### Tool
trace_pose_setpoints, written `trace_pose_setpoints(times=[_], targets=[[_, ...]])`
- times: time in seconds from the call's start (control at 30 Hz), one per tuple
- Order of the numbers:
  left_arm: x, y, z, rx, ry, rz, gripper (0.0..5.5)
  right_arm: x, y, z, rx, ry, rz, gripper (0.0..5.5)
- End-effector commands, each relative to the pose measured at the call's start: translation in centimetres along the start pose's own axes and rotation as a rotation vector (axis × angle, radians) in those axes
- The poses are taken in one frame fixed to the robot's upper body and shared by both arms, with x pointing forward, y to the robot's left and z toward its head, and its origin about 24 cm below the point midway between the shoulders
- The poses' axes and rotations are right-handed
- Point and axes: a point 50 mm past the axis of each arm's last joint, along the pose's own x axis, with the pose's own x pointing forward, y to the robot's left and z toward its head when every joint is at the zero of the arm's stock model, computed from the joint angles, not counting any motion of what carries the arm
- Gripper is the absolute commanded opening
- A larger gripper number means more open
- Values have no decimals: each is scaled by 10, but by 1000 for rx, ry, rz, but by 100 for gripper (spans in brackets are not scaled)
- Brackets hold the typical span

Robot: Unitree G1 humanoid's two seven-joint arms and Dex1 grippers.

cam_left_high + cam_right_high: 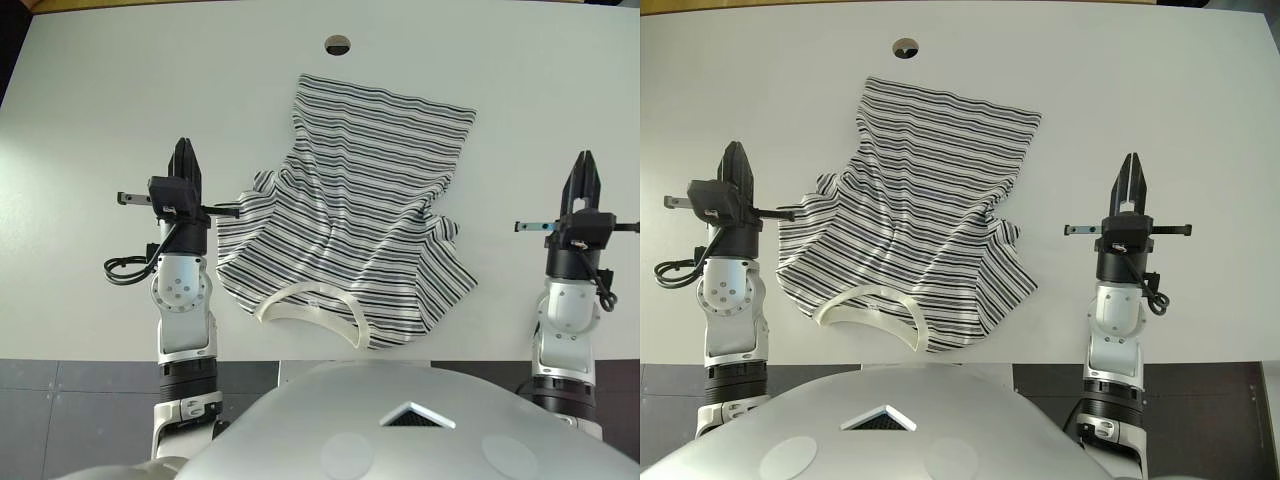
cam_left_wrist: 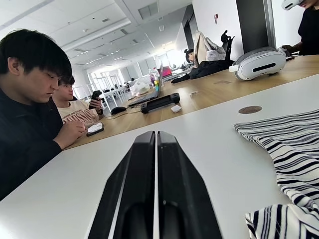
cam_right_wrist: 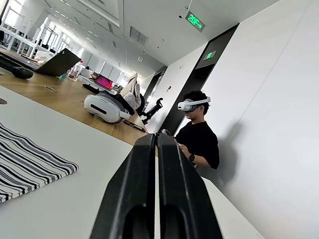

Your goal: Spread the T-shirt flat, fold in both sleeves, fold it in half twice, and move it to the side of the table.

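On the white table (image 1: 100, 110), the striped T-shirt (image 1: 350, 200) is laid front of centre, with its pale collar (image 1: 315, 312) at the edge nearest the robot and its hem at the far end. The T-shirt is not flat: the cloth is rumpled through the middle, the body is skewed to the right toward the hem, and folds are gathered across the chest. The left sleeve (image 1: 255, 200) is bunched up at the T-shirt's left side, and the right sleeve (image 1: 447, 228) is crumpled into a small lump at its right side. Just beyond the hem, a round hole (image 1: 338, 44) is set in the tabletop. The left gripper (image 1: 184, 150) is held about level just beside the bunched left sleeve, its two fingers pressed together with nothing between them; whether its side rod touches the cloth cannot be told. In the left wrist view the same pair of fingers (image 2: 142, 164) is seen closed to a thin seam, with the striped cloth lying off to one side. The right gripper (image 1: 584, 158) is held well apart from the T-shirt's right side, likewise pressed together and empty. A black cable (image 1: 125, 270) is looped at the left wrist.
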Motion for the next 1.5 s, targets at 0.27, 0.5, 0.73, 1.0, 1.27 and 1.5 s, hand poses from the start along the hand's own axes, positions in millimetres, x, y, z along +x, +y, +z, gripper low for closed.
trace_pose_setpoints(times=[0.27, 0.5, 0.73, 1.0, 1.27, 1.5], targets=[[1, 0, 1, 19, 4, 0, 11, 1, -2, 1, -21, -1, 13, 10], [2, -1, 2, 23, 3, -4, 11, -1, -2, 1, -36, -2, 15, 10], [3, -1, 2, 26, 3, -4, 11, -1, -2, 2, -36, -4, 16, 10], [7, -3, 3, 25, -3, -22, 11, -12, 34, 18, 196, 21, 461, 10], [12, -9, 3, 24, -5, -30, 11, -46, 72, 40, 116, 76, 1189, 10], [15, -21, 8, 19, -19, -46, 11, -65, 47, 18, -212, 263, 1472, 10]])
